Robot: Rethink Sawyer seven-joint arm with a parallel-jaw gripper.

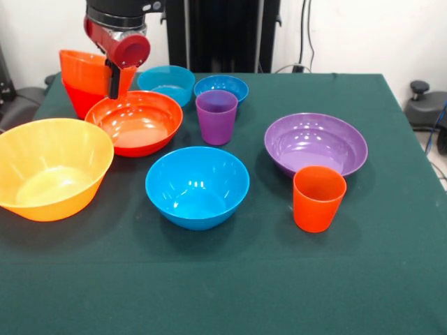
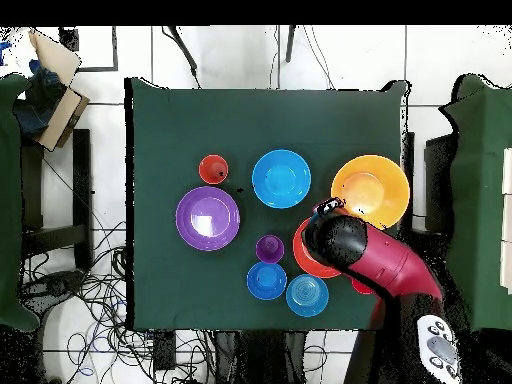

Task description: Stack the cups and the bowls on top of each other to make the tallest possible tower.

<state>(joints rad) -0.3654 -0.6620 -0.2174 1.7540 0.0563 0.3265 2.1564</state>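
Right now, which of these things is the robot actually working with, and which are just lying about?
Job: yellow-orange bowl, orange-red bowl, medium blue bowl, purple bowl, teal bowl, small blue bowl, purple cup, orange cup, small orange bowl on red cup.
Lying about: floor cables, cardboard box.

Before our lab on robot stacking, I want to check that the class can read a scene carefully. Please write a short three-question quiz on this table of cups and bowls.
1. True or false: the purple cup stands inside the purple bowl.
2. In the front view, which thing stands just in front of the purple bowl, on the camera's side? A: teal bowl. B: orange cup. C: yellow bowl.
3. How many bowls on the table are blue or teal?

Key:
1. False. The purple cup stands on the cloth, apart from the purple bowl.
2. B, the orange cup.
3. Three: the medium blue bowl, the small blue bowl and the teal bowl.
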